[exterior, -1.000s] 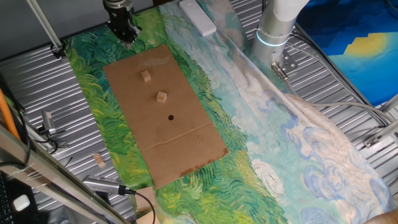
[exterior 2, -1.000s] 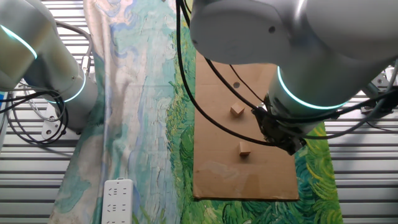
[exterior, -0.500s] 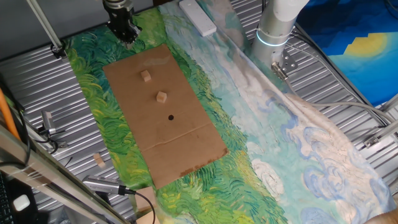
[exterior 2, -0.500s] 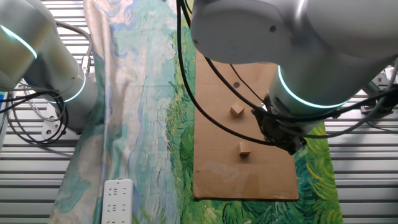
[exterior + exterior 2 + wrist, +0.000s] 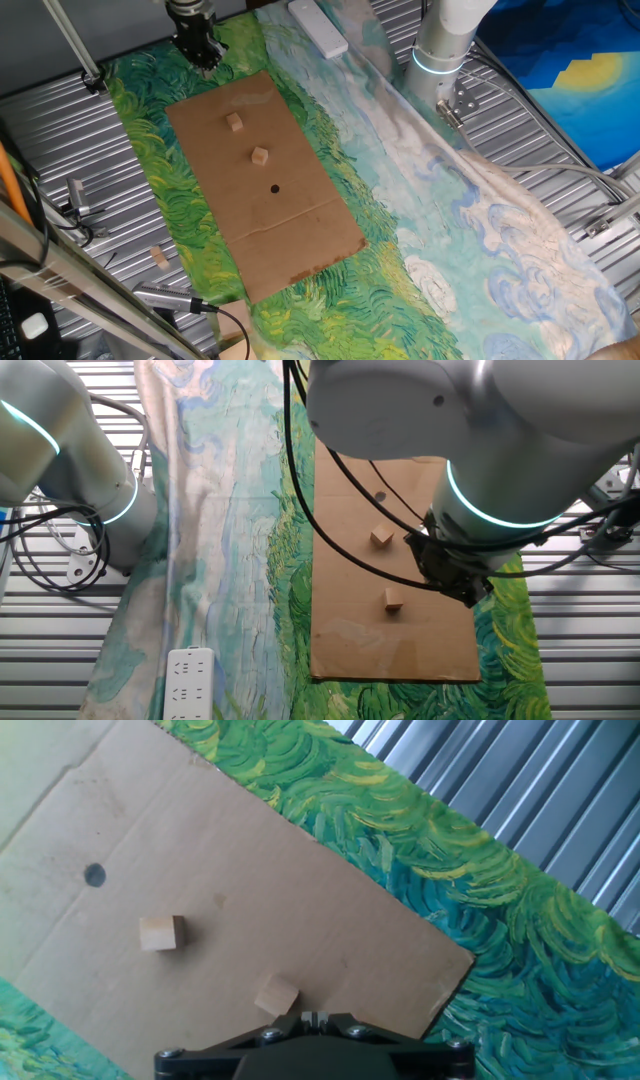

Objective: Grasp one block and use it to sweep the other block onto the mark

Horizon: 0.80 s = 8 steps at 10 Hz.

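Two small wooden blocks lie on a brown cardboard sheet. One block is nearer my gripper; the other block lies between it and the mark, a tiny black dot. In the hand view the near block sits just ahead of my gripper, with the other block and the mark farther left. My gripper hangs above the sheet's far edge, its fingers together and holding nothing. In the other fixed view the blocks and the mark show beside the arm.
The sheet lies on a green and blue painted cloth over a ribbed metal table. A white power strip lies at the back. A stray wooden block sits off the cloth at the left. The arm's base stands at the back right.
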Tool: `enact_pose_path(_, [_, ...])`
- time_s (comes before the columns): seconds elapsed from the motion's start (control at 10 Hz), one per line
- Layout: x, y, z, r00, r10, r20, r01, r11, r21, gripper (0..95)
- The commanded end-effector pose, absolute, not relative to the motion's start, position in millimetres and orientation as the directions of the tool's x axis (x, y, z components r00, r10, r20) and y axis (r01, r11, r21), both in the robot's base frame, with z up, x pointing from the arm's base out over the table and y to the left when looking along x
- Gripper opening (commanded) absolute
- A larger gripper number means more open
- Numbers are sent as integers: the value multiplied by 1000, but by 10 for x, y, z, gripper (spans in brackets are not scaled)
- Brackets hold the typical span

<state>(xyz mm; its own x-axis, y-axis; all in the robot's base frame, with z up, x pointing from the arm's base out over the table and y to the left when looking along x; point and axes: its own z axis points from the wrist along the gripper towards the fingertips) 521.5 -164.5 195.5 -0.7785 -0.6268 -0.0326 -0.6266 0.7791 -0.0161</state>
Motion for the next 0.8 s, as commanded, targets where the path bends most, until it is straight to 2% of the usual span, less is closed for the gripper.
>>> enact_pose_path(0.1, [5216, -1644, 1956, -766, -643, -33, -642, 766, -16, 0])
enact_pose_path(0.4, [5208, -1637, 1934, -738, -675, -27, -675, 738, -2, 0])
enact_pose_path(0.8, [5238, -1476, 1514, -748, -662, -41, -663, 748, 27, 0])
